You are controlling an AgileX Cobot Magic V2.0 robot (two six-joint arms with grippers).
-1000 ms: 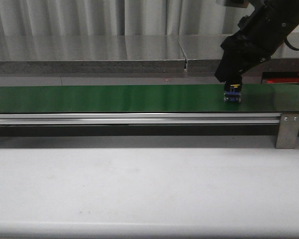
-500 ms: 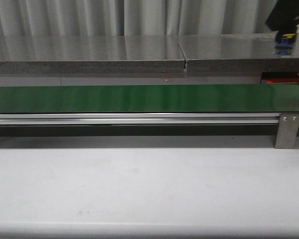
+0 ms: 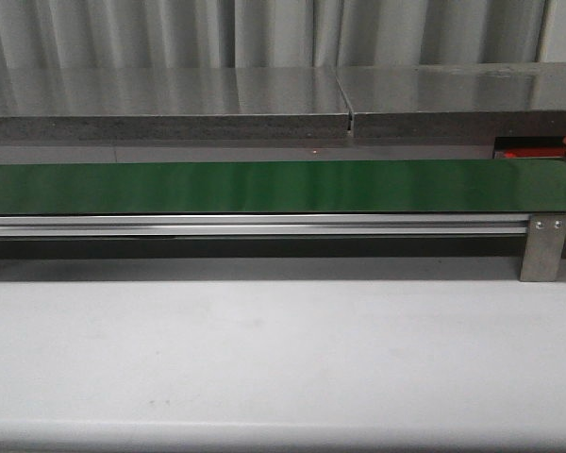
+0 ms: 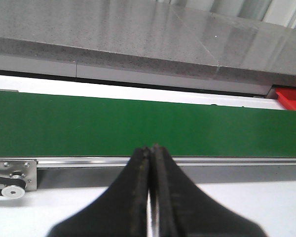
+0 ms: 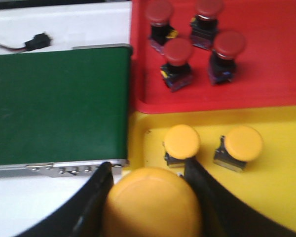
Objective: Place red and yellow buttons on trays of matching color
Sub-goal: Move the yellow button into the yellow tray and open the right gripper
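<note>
Beyond green belt (image 5: 59,103), right tool (image 5: 148,197) gripping half-cropped yellow button (image 5: 153,205); left tool (image 4: 150,158) closed.

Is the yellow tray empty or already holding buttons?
Holding: two yellow buttons stand upright on the yellow tray; a third sits in the right gripper.

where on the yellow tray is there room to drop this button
The right gripper holds a yellow button. The yellow tray is bare right of its two buttons. The red tray is crowded at its left.

No legible txt, labels or nos. anywhere.
</note>
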